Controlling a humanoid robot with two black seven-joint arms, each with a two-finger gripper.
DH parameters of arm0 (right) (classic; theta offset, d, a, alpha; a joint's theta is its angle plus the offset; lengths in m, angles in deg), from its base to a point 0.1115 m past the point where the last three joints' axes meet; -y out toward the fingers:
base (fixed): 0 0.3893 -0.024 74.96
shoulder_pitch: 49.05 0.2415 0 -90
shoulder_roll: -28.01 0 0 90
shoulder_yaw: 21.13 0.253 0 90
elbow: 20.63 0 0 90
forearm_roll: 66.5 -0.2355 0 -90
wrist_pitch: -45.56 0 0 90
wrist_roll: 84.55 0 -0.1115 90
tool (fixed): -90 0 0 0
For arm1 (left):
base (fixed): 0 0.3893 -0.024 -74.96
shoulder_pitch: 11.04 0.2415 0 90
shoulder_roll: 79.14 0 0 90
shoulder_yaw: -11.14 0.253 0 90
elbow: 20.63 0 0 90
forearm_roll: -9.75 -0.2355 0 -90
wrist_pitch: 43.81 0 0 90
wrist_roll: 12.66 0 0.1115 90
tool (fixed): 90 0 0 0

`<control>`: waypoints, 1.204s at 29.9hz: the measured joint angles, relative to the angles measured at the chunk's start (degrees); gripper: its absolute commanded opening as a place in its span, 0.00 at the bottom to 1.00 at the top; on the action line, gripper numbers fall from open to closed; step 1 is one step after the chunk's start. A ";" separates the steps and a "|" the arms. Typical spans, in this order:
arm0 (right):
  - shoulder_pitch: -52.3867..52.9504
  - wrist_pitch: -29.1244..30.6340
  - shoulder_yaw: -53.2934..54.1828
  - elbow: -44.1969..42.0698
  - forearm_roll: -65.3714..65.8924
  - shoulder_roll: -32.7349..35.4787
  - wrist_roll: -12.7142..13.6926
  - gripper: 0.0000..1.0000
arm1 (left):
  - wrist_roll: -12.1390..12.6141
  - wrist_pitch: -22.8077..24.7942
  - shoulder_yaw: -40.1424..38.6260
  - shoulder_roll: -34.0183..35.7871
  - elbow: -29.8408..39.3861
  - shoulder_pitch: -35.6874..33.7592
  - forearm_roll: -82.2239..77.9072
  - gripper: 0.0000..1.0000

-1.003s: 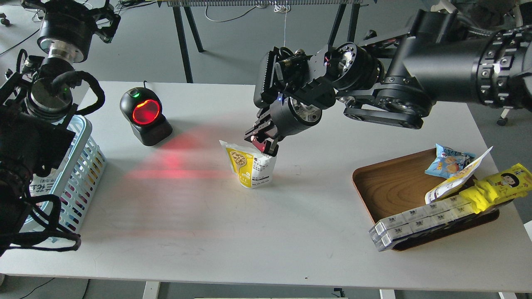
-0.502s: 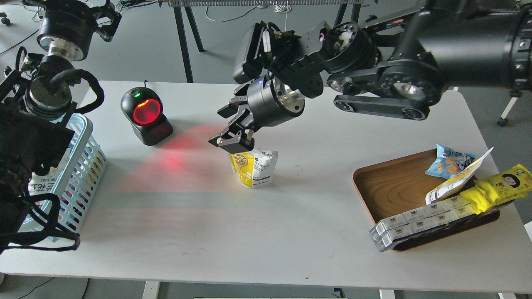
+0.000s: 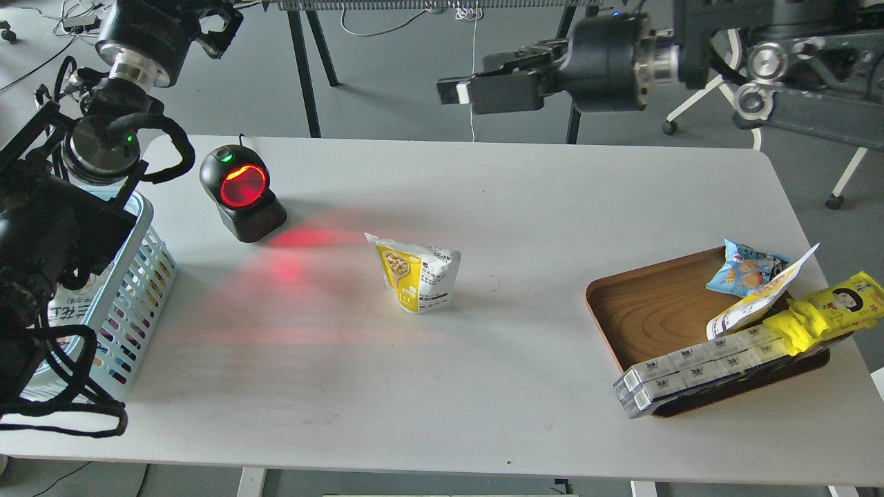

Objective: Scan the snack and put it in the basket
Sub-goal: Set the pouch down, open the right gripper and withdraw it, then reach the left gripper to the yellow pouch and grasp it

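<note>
The snack [image 3: 418, 273], a yellow-and-white pouch, stands upright on the white table, right of the scanner's red light patch. Nothing touches it. My right gripper [image 3: 461, 81] is high above the table's far edge, pointing left, empty, with its fingers apart. The light blue basket [image 3: 148, 222] stands at the table's left edge, partly hidden by my left arm. My left gripper [image 3: 202, 19] is a dark mass at the top left, above the basket; its fingers cannot be told apart.
A black barcode scanner [image 3: 242, 193] with a glowing red window stands at the back left. A brown wooden tray [image 3: 649, 310] at the right holds a blue snack bag [image 3: 742, 270], a long yellow packet [image 3: 825, 310] and clear boxes [image 3: 690, 369].
My right gripper let go of the pouch's top, opened, and rose up and back to the right, away from the table. The pouch stays standing in place. My left arm shifted slightly.
</note>
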 measured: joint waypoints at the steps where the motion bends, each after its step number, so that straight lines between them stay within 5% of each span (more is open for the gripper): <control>1: -1.41 -0.01 1.66 0.02 -1.25 1.64 0.00 0.98 | 0.20 0.00 1.79 0.68 0.58 -0.22 -0.01 1.00; 7: -11.97 -1.14 13.22 -0.35 -13.64 9.43 -0.01 0.98 | 4.35 0.00 11.51 5.90 7.52 -4.43 -7.26 1.00; 17: -24.91 0.08 24.53 -9.99 -32.20 9.76 -0.01 0.98 | 4.94 0.02 12.74 18.26 28.64 -7.37 -42.16 1.00; 30: -31.34 19.96 30.24 -34.93 -66.43 2.00 -0.01 0.98 | 5.38 0.01 12.37 23.60 56.61 -8.96 -73.77 0.95; 36: -40.68 21.83 42.15 -37.35 -70.34 -0.47 -0.01 0.98 | 5.14 0.01 13.04 22.53 65.05 -8.60 -93.15 0.95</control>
